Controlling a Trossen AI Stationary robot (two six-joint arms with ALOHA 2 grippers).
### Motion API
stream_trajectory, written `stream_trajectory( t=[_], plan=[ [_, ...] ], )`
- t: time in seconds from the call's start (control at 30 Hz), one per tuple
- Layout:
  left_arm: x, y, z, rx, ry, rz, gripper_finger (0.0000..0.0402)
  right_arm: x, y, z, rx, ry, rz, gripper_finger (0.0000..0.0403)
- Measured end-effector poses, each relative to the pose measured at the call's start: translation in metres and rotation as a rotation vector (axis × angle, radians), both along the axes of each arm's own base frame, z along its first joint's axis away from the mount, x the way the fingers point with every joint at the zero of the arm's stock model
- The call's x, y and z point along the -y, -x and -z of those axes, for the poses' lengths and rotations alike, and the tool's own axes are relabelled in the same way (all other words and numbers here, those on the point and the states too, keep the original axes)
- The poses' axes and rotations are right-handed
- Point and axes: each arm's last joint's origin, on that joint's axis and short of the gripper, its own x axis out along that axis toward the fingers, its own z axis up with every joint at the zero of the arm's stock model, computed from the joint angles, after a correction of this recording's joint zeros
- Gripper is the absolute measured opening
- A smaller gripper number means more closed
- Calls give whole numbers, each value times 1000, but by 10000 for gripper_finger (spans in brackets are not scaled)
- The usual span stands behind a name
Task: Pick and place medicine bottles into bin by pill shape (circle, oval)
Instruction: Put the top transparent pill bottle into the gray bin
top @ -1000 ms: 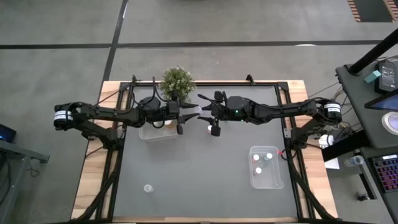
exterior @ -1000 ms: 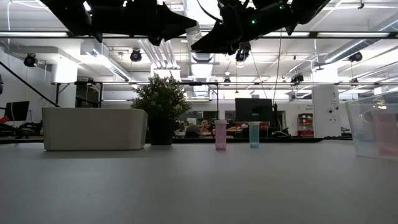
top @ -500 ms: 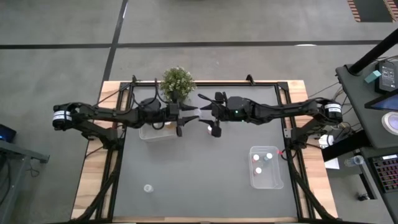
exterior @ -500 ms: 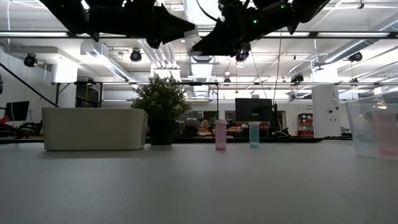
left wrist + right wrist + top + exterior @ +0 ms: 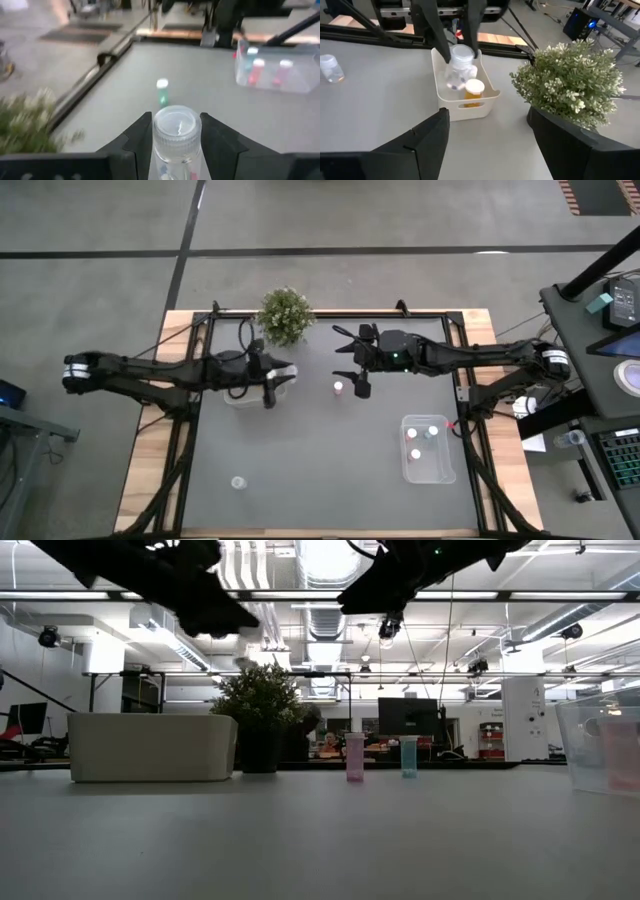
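My left gripper (image 5: 284,373) is shut on a clear medicine bottle (image 5: 176,134) with a pale cap, above the right end of the white bin (image 5: 248,392). An orange bottle (image 5: 474,92) stands inside that bin. My right gripper (image 5: 346,356) is open with nothing between its fingers, right of the plant (image 5: 285,313). A pink bottle (image 5: 338,388) and a green one (image 5: 162,91) stand on the table between the arms. The clear bin (image 5: 428,447) at the right holds three bottles. One more bottle (image 5: 238,482) stands near the front left. My left gripper pinches the bottle's body just below the cap (image 5: 176,152) between its two fingers (image 5: 135,142). The fingers come nearly level from the table's left. The bottle (image 5: 458,64) hangs clear above the white bin (image 5: 451,107), cap up and a little tilted.
The potted plant (image 5: 575,80) stands at the far edge, just behind the white bin and close to both grippers. Bare grey table lies in the middle and toward the near edge. Wooden rails and dark frame bars border the table.
The two grippers met at the table's middle with the bottle between them. My right gripper has opened, let go and drawn back toward the right edge. My left gripper has carried the bottle toward the left, over the white bin, and has rolled somewhat.
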Motion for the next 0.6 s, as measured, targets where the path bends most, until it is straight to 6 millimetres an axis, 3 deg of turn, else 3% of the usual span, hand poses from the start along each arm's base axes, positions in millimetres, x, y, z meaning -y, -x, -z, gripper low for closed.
stream_trajectory(
  t=[0.13, 0.3, 0.6],
  plan=[
    [6, 22, -1, -81, 28, -52, 121, 0, 2, -1, -1, 5, -2, 260],
    [9, 43, 12, -204, 87, -123, 121, 0, 1, 2, -9, 3, -2, 260],
    [9, 56, 33, -326, 112, -146, 121, 0, -2, 6, -17, 0, -1, 264]
  ],
)
